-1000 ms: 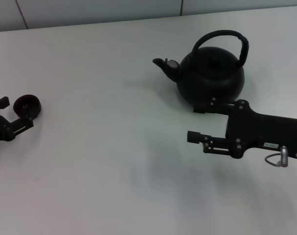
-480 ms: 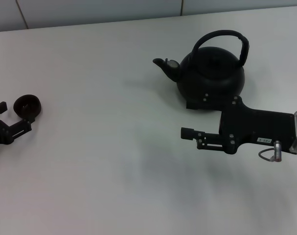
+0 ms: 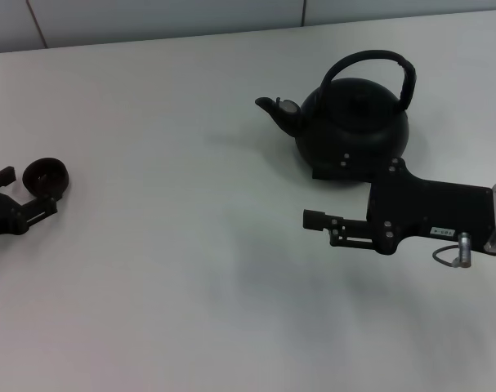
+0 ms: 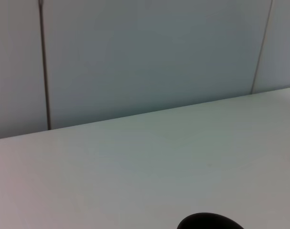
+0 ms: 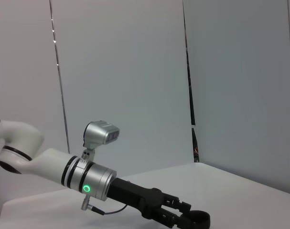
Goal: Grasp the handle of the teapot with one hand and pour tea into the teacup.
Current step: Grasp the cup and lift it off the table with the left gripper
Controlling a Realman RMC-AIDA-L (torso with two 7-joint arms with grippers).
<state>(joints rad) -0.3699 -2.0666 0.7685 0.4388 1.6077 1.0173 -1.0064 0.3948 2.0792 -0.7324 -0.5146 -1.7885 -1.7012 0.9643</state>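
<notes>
My right gripper (image 3: 316, 196), over the table in front of the teapot (image 3: 351, 122), now sits farther forward and left than a second ago, its upper finger (image 3: 328, 173) overlapping the pot's base. My left gripper (image 3: 25, 192) shifts slightly beside the teacup (image 3: 46, 174).

Right gripper (image 3: 317, 196) comes in from the table's right edge, body level, fingers pointing left across the table. Fingers spread apart, nothing between them; far finger (image 3: 328, 171) and near finger (image 3: 315, 219) both visible in head view. Silver wrist collar at the right edge.

Left gripper (image 3: 27, 186) sits low at the table's left edge, fingers angled toward the far side, spread apart. In the right wrist view the left arm shows: white links, silver wrist with a green ring light, black gripper (image 5: 185, 217) at the end.
</notes>
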